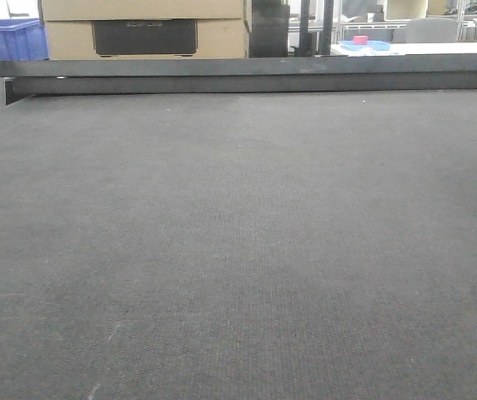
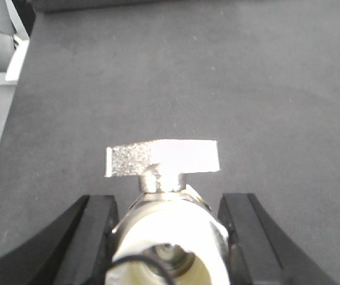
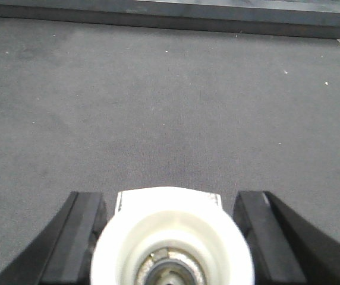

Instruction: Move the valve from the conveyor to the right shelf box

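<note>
Front view, conveyor [image 1: 238, 250]: the dark woven belt is filling nearly the whole picture and lying bare up to the black rail [image 1: 255, 75].
Front view, beyond the rail: cardboard boxes [image 1: 143, 25] are standing stacked, a blue crate [image 1: 9, 40] is sitting to their left, and a small pink object [image 1: 360, 39] is resting far off to the right.
Left wrist view, left gripper [image 2: 169, 200]: its black fingers are pressing on both sides of the valve [image 2: 167, 225], clamping it.
Left wrist view, valve: its silver butterfly handle [image 2: 161, 157] is pointing up, crosswise, over the belt; the rail is showing at the top edge here.
Right wrist view, right gripper [image 3: 169, 199]: it is squeezing a second valve [image 3: 173, 237], which is showing only its white-capped end.
Right wrist view, second valve: it is sitting well short of the rail, with bare belt lying between them.
Contact with belt: I cannot tell for either valve.
</note>
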Action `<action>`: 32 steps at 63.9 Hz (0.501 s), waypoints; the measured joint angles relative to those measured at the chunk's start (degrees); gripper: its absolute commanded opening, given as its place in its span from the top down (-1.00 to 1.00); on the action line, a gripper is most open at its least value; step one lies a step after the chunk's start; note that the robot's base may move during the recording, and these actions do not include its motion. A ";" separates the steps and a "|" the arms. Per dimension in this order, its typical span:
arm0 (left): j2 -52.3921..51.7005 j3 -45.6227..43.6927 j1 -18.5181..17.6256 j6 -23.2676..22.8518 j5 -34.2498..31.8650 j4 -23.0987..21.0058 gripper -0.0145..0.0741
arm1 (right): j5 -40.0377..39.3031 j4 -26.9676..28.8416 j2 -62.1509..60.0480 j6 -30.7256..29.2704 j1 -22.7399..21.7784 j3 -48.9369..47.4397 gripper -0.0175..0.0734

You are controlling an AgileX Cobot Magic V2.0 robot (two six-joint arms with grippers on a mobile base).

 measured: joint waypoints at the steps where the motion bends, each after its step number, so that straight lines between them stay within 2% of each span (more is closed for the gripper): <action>1: 0.00 0.00 0.00 0.00 -0.15 0.00 0.92 | 0.00 0.00 0.00 0.00 0.00 0.00 0.96; 32: 0.00 0.00 0.00 0.00 -2.33 0.00 0.92 | 0.00 0.00 0.00 0.00 0.00 0.00 0.96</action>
